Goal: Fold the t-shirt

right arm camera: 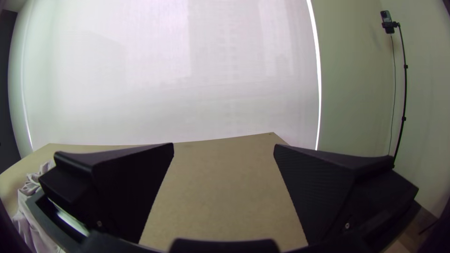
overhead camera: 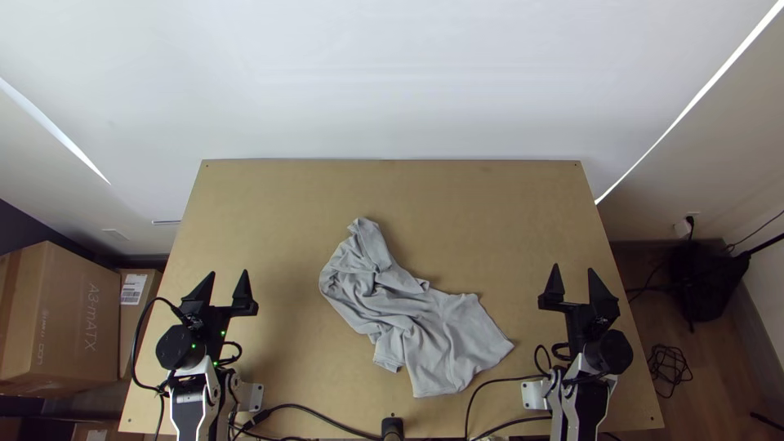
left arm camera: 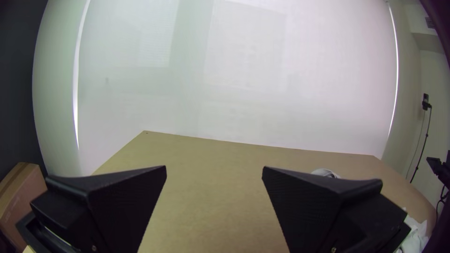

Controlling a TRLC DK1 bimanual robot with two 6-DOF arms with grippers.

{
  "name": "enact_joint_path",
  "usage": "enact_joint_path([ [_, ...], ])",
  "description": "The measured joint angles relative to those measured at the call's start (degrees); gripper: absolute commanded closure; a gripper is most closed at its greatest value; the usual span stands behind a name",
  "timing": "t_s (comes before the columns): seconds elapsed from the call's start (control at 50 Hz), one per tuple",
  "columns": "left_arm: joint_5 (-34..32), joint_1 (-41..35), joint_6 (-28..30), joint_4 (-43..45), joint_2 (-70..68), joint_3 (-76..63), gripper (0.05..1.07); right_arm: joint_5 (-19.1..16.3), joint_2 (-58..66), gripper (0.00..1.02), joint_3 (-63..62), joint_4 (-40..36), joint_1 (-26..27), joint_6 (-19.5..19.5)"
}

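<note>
A grey t-shirt (overhead camera: 408, 314) lies bunched and wrinkled on the table, stretching diagonally from above the middle towards the near edge; its lower right part is flatter. Parts of the shirt show in the left wrist view (left arm camera: 325, 173) and the right wrist view (right arm camera: 29, 213). My left gripper (overhead camera: 229, 276) is open, left of the cloth and apart from it; its own view shows the left gripper (left arm camera: 214, 168) with nothing between its fingers. Right of the cloth stands my right gripper (overhead camera: 572, 271), open too; the right gripper (right arm camera: 224, 146) has bare table beyond its gap.
The wooden table (overhead camera: 482, 204) ends at a pale wall. Black cables (overhead camera: 327, 418) run along the near edge between the arm bases. Cardboard boxes (overhead camera: 61, 318) stand beyond the table's left side, and a black bag (overhead camera: 709, 282) lies on the floor at the right.
</note>
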State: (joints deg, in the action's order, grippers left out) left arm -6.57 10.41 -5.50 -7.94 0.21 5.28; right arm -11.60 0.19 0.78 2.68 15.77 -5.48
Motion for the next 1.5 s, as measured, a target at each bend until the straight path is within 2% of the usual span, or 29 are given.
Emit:
enact_joint_path([
  [1.4,0.00,0.00,0.00,-0.24,0.00,0.07,0.09,0.00,0.00,0.04,0.00,-0.02,0.00,0.00],
  [1.5,0.00,0.00,0.00,-0.24,0.00,0.07,0.09,0.07,0.00,0.04,0.00,-0.02,-1.16,-0.04],
])
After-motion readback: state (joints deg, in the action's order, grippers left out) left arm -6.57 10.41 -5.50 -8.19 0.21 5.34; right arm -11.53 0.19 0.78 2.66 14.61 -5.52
